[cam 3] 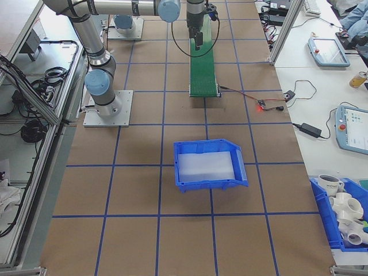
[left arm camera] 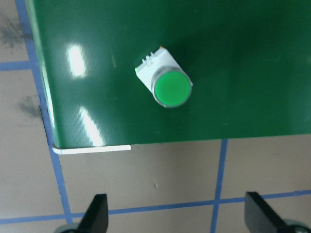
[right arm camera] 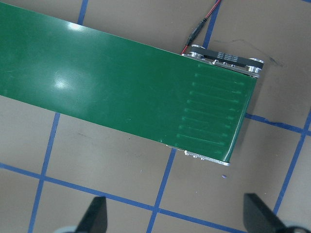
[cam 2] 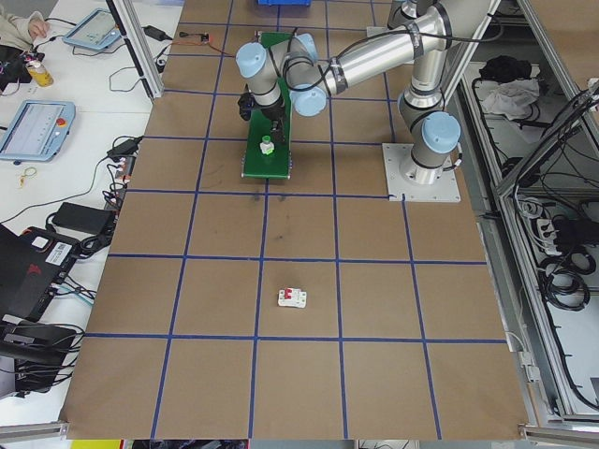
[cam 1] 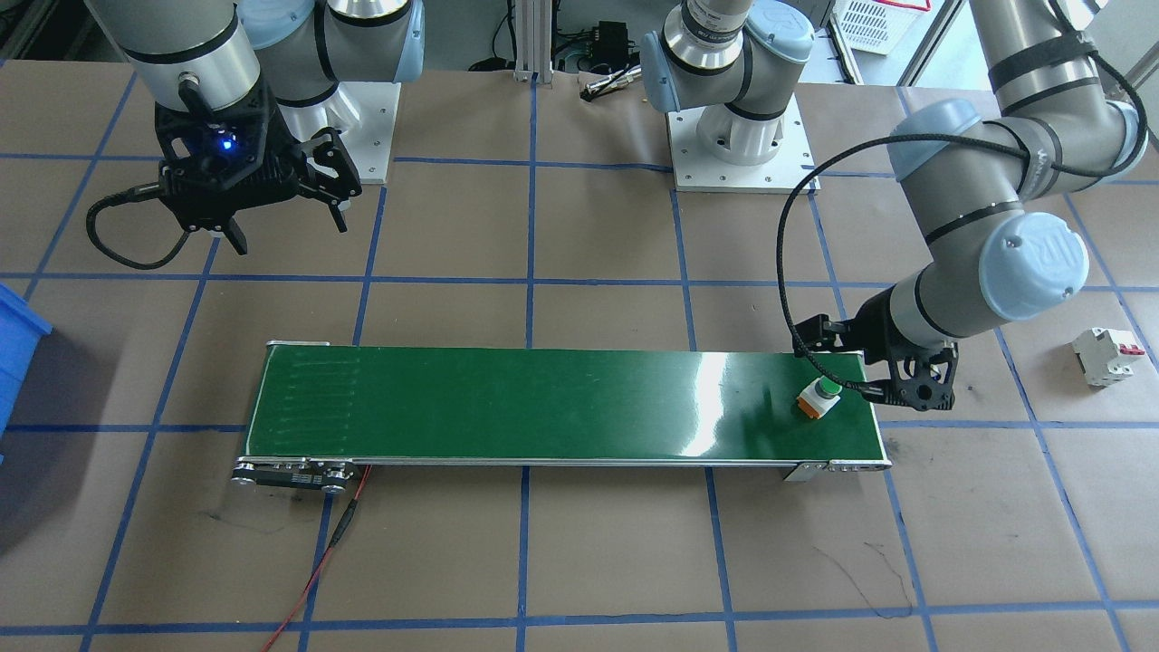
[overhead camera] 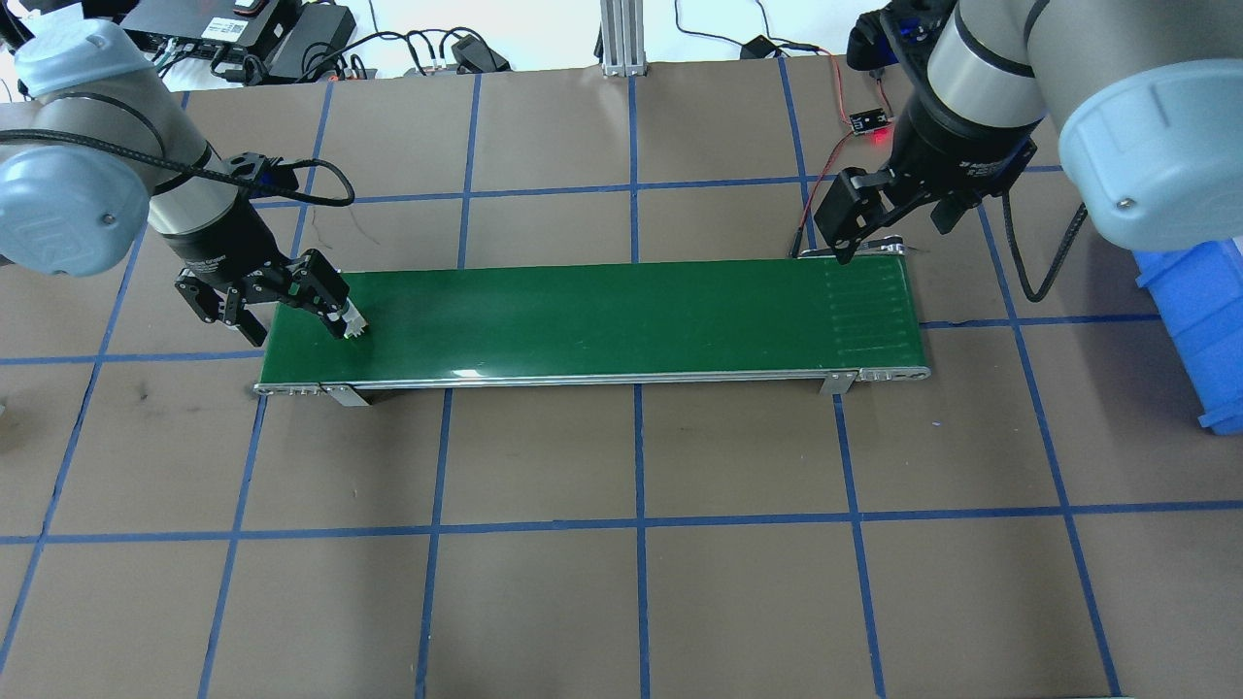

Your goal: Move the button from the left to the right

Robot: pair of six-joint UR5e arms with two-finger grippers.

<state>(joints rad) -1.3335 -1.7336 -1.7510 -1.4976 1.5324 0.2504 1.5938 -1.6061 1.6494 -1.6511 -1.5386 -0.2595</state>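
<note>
1. Brown paper marked off by blue tape lines covers the table [overhead camera: 621,602], and a long green conveyor belt [overhead camera: 592,316] is laid across its middle.

2. The button [cam 1: 817,399] is seen standing on the belt at the robot's left end, upright, with the green cap facing up in the left wrist view [left arm camera: 165,83].

3. It is judged to be small, light and rigid. The round cap looks smooth and likely to slip, so a hold across the flat sides of the white body is thought safer.

4. The left gripper [cam 1: 896,391] is moving above the button, over the belt's end, and is not touching it. Its fingers [left arm camera: 97,213] are spread wide, and nothing is held between them.

5. The right gripper [overhead camera: 898,223] is hung above the belt's far end, well apart from the button. Its fingers [right arm camera: 95,218] are also spread wide and empty.

6. A white circuit breaker [cam 1: 1106,355] with a red lever is left on the paper beyond the left arm, and a blue bin [cam 3: 208,164] is set past the belt's right end.
</note>
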